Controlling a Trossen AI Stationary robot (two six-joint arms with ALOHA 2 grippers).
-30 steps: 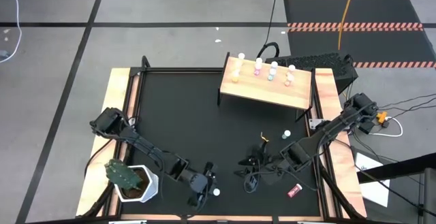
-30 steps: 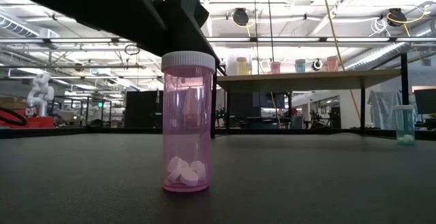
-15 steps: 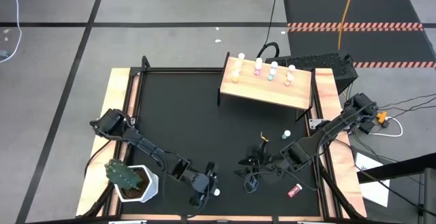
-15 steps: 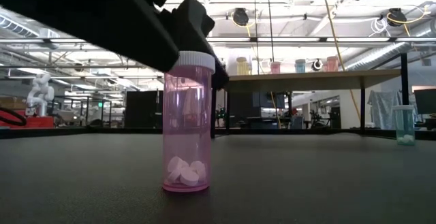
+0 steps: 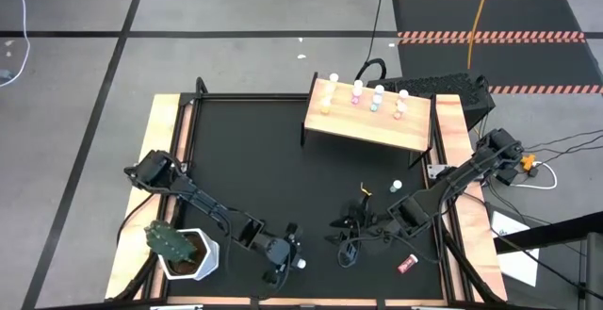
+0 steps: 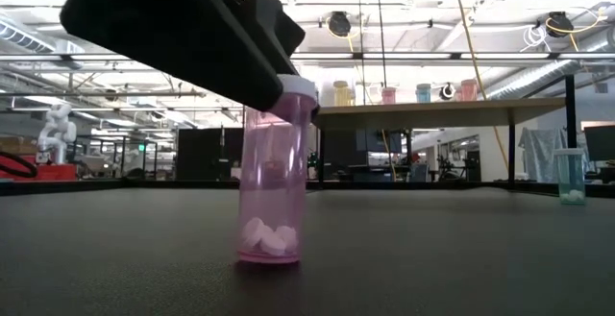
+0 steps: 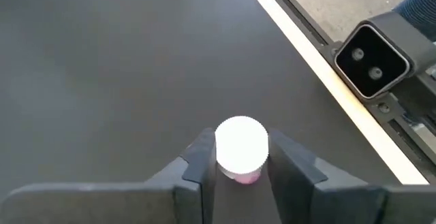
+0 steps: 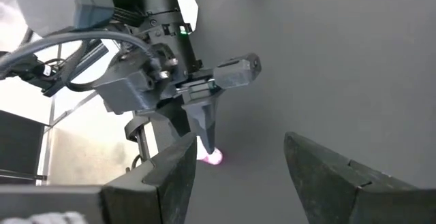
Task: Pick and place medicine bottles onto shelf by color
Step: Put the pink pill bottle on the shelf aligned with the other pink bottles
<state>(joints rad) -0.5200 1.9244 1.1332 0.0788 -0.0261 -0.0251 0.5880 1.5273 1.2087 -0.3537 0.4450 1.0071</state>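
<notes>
Starting on the left: a green cactus [image 5: 168,241] in its white pot sits by the near left corner, not part of the sorting. Just to its right the left gripper [image 5: 293,258] is down at the near edge of the table with a pink bottle [image 6: 272,183] between its fingers. In the left wrist view the white cap [image 7: 241,143] sits squarely in the gap, a finger [image 7: 201,159] pressed against each side, so the jaws look clamped on it. From table height the bottle leans a little and its base is at or barely off the black surface; I cannot tell which. This pick looks freshly made, with the carry to the shelf yet to come.

Moving right, the right gripper [image 5: 347,236] hovers low over the near middle of the table, fingers about half open and empty. Beyond it a teal bottle [image 5: 397,187] stands alone, and a red bottle [image 5: 407,264] lies on its side near the right front corner.

Up at the far right, the shelf [image 5: 364,126] already carries a row of bottles [image 5: 357,92] along its back edge; four or five, as best I can count.

So, by my reading: most are placed, one is in hand, two wait on the table.
</notes>
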